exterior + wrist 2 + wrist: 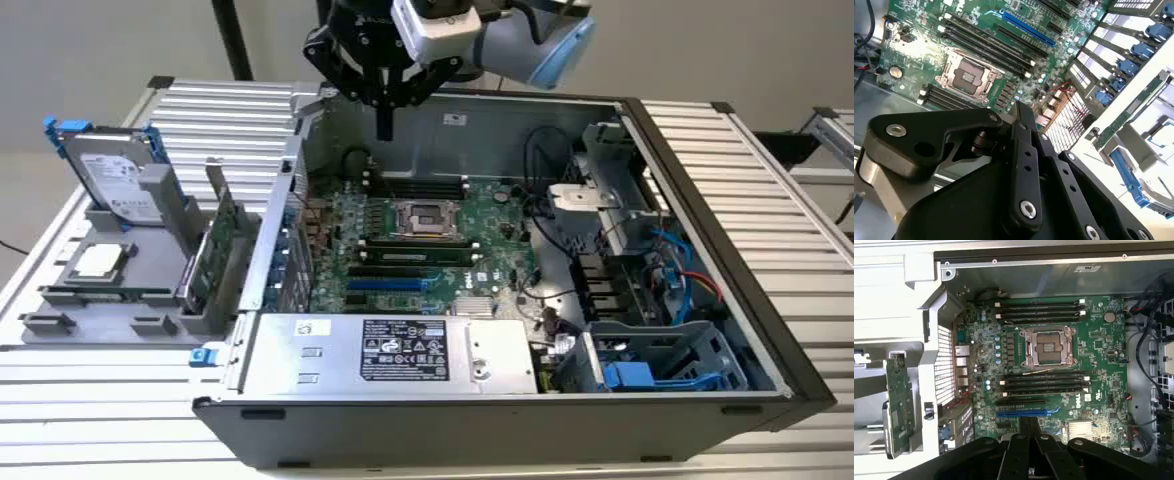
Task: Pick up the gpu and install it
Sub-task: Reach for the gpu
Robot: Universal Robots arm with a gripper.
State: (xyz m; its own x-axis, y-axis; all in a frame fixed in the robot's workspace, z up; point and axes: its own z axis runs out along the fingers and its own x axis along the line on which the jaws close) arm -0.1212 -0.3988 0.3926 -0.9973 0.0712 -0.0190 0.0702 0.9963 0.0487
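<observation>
The open computer case [507,430] lies on its side with its motherboard [494,265] facing up. An open processor socket [427,215] sits mid-board, and a blue expansion slot [1027,413] lies past the rows of black slots. A silver power supply [400,350] runs along the case's near wall. A drive cage [654,355] with blue clips and loose black cables [547,160] sit toward the exterior view's right. At the exterior view's left, a grey holder [94,300] stands beside the case. It carries a hard drive [114,180] with blue rails propped upright, a processor chip [100,262] lying flat, and the gpu [214,255]. The gpu stands on edge just outside the case wall, its green board showing in the first wrist view [900,405]. Everything rests on a ribbed metal counter [94,400] before a pale wall [107,50]. The claw [384,128] hangs above the open case, fingers together and holding nothing, well apart from the gpu, with the board lying open beneath it.
</observation>
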